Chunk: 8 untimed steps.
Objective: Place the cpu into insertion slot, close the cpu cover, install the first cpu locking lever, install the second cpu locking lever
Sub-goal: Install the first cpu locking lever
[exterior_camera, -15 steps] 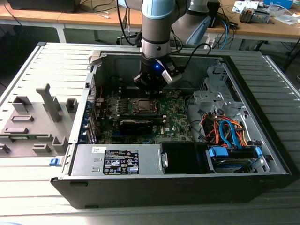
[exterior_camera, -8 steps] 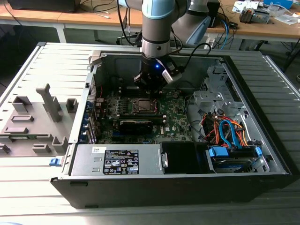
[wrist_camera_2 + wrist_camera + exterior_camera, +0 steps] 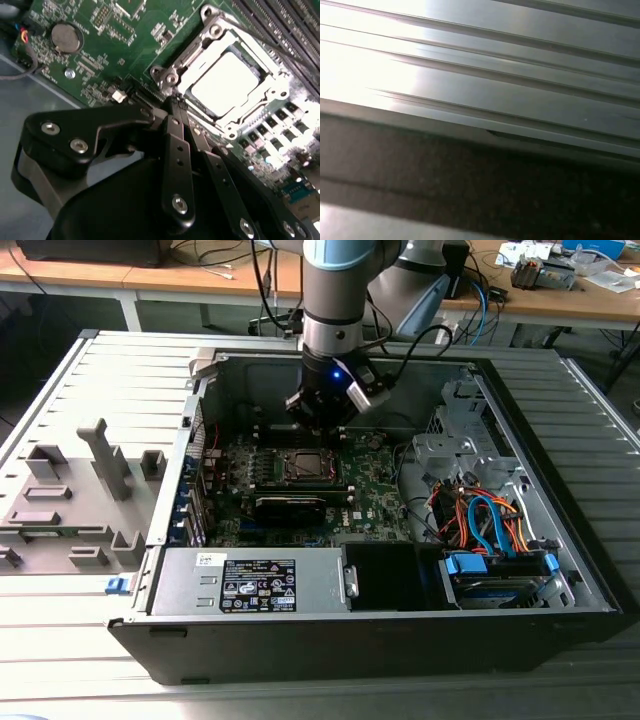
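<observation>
Lab — cluttered benches [image 3: 560,290], opened computer case [image 3: 380,570].

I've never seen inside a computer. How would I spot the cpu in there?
Start at the open computer case and find the green motherboard on its floor. Near the board's middle, just under the robot's gripper, sits a silver metal cpu cover. The cpu is the plain pale square showing through its opening, smooth where everything around is studded with tiny parts.

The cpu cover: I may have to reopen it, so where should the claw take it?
Probably its thin outer rim, from above and the side: the cpu cover lies flat over the cpu, so only that edge offers purchase.
</observation>
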### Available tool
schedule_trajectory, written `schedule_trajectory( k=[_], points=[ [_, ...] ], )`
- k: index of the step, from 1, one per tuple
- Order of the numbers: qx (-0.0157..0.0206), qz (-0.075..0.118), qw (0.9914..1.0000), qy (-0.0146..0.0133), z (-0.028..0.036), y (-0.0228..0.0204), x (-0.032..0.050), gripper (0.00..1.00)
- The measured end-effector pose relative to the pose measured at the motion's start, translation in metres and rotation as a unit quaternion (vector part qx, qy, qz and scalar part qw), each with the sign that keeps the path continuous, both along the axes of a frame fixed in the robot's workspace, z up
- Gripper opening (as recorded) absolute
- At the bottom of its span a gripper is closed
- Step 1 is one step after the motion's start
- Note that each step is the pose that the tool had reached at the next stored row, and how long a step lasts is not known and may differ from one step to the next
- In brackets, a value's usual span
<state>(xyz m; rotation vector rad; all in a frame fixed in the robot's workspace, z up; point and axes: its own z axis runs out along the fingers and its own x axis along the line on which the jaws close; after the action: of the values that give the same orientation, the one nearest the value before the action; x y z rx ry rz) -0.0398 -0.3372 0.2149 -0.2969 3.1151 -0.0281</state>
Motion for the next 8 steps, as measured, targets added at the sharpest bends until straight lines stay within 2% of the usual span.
schedule_trajectory(
  k=[2, 4, 5, 6, 8],
  points=[
    [-0.0008, 0.0, 1.0, 0.0, -0.0001, -0.0053, 0.0002, 0.11],
    [-0.0038, 0.0, 0.99999, 0.0, -0.0003, -0.0101, 0.0002, 0.11],
    [-0.0092, -0.005, 0.99994, -0.0001, -0.0006, -0.0104, 0.0001, 0.11],
    [-0.0129, -0.011, 0.99985, -0.0001, -0.0007, -0.0105, 0.0002, 0.11],
    [-0.0163, -0.026, 0.99954, 0.0, -0.0012, -0.0105, 0.0003, 0.11]
  ],
)
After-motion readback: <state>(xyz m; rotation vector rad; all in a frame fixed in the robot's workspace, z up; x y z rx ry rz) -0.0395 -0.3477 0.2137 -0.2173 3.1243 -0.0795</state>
